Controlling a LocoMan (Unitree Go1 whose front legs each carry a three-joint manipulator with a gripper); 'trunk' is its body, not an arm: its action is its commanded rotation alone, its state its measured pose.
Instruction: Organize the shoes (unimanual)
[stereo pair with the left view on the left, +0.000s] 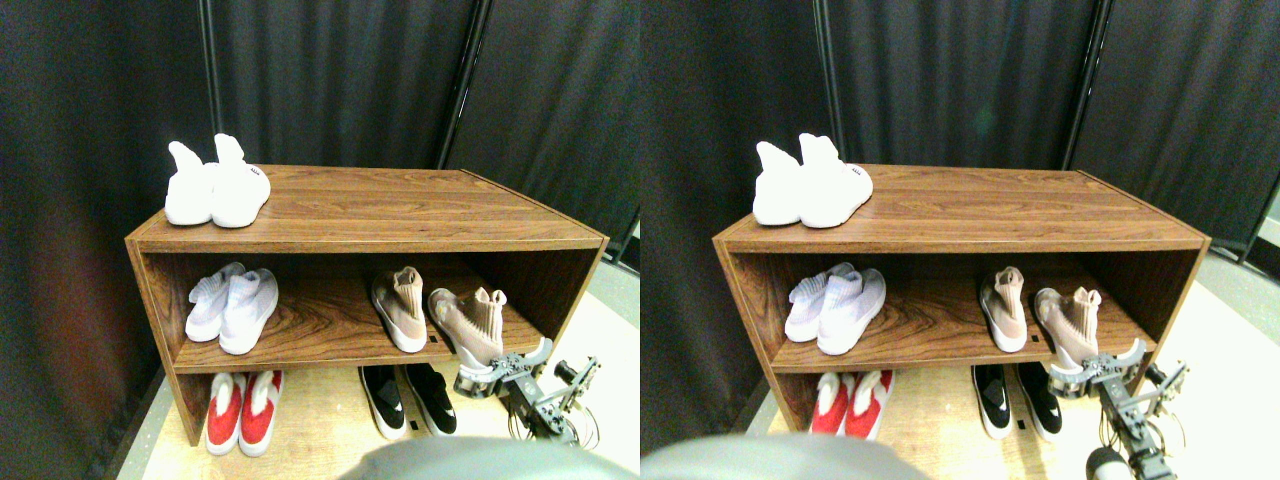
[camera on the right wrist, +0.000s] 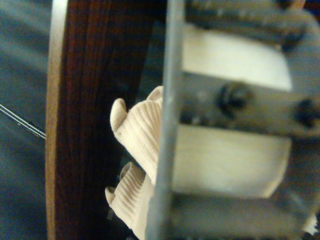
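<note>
Two tan knit shoes stand on the right of the wooden rack's middle shelf (stereo pair with the left view on the left: 320, 345). The left tan shoe (stereo pair with the left view on the left: 398, 308) rests flat. The right tan shoe (stereo pair with the left view on the left: 468, 320) is upright, its heel hanging over the shelf's front edge. My right gripper (stereo pair with the left view on the left: 492, 372) is shut on that heel from below and in front. In the wrist view the white sole (camera on the right wrist: 225, 160) fills the space behind the jaw frame, with the ribbed collars (camera on the right wrist: 140, 135) of both shoes beyond. The black pair (stereo pair with the left view on the left: 408, 398) stands on the floor under the shelf, just left of the gripper.
A white pair (stereo pair with the left view on the left: 215, 185) sits on the rack's top at the left. A pale pair (stereo pair with the left view on the left: 232, 305) is on the middle shelf's left, and a red-and-white pair (stereo pair with the left view on the left: 245, 410) on the floor below. The rack's right side panel (stereo pair with the left view on the left: 575, 285) is close to the gripper. Dark curtains hang behind.
</note>
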